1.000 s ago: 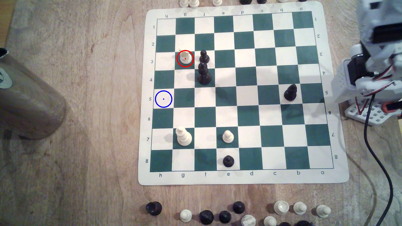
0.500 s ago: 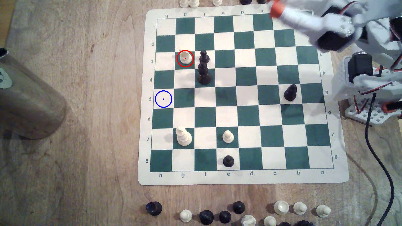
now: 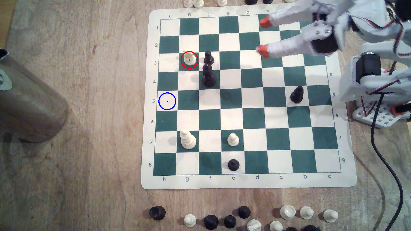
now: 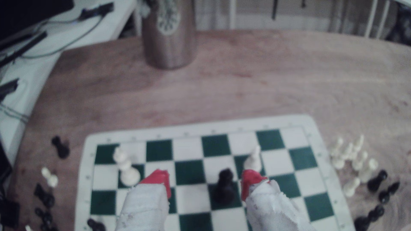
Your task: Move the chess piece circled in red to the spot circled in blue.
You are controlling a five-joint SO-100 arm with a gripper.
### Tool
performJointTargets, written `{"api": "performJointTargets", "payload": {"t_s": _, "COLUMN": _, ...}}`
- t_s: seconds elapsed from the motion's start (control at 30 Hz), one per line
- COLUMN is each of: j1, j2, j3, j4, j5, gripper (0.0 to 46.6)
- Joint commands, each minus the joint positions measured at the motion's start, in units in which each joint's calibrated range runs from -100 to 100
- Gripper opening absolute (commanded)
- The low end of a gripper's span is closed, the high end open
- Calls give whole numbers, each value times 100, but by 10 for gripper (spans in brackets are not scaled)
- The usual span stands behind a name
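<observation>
The white-wrapped, orange-tipped hand (image 3: 262,36) is hovering over the far right part of the green-and-cream chessboard mat (image 3: 249,182) in the exterior view, its fingers (image 3: 264,22) spread apart and gripping nothing. The cream-white plastic chess piece with the lopsided top (image 3: 189,58) is standing upright inside the red ring, well apart from the hand. The blue-ringed cream square (image 3: 167,101) is lying at the board's left edge, two rows nearer. The board is resting on a wooden surface (image 3: 89,133).
</observation>
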Motion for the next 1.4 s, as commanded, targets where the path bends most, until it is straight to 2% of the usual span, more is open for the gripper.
{"api": "performJointTargets", "payload": {"t_s": 0.0, "j1": 82, "j2": 884, "j3": -1123, "j4": 264, "j5": -5, "gripper": 171}}
{"api": "performJointTargets", "payload": {"t_s": 0.17, "j1": 199, "j2": 1970, "j3": -2257, "j4": 870, "j5": -59, "gripper": 161}}
{"api": "performJointTargets", "payload": {"t_s": 0.37, "j1": 199, "j2": 2853, "j3": -2746, "j4": 911, "j5": -151, "gripper": 166}}
{"api": "performJointTargets", "payload": {"t_s": 0.63, "j1": 285, "j2": 4322, "j3": -3481, "j4": 829, "j5": -205, "gripper": 147}}
{"api": "performJointTargets", "payload": {"t_s": 1.07, "j1": 410, "j2": 5518, "j3": -3626, "j4": -15, "j5": -278, "gripper": 157}}
{"api": "performJointTargets", "payload": {"t_s": 1.37, "j1": 520, "j2": 6299, "j3": -3970, "j4": -604, "j5": -440, "gripper": 157}}
